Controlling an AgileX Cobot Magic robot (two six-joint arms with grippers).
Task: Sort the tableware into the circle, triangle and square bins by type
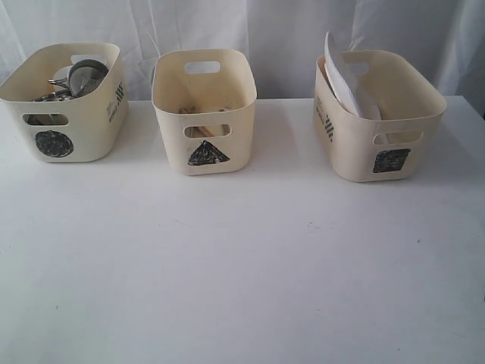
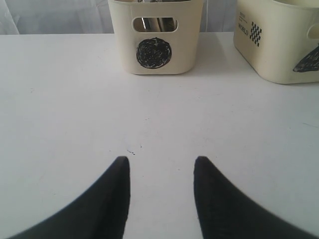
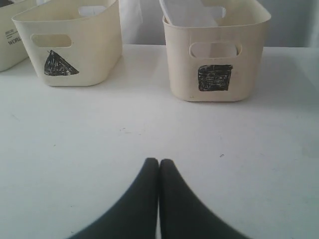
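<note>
Three cream bins sit in a row along the table's [image 1: 242, 273] far edge: circle bin [image 1: 83, 130] toward the far left corner, triangle bin [image 1: 170, 125] mid-edge, square bin [image 1: 352, 155] toward the far right corner.

Steel pieces [image 1: 85, 76] are heaped in the circle bin. White plate [image 1: 341, 76] stands tilted in the square bin, its top edge above the rim.

Left claw [image 2: 161, 160] is parted and empty, with the circle bin straight ahead, well apart. Right claw [image 3: 159, 162] is pressed together on nothing, with the square bin ahead, well apart.

No loose tableware shows near either claw; sorting looks finished, by my reading.

Triangle bin's contents are low, brownish and too dim to name. The walls hide the bin floors.
</note>
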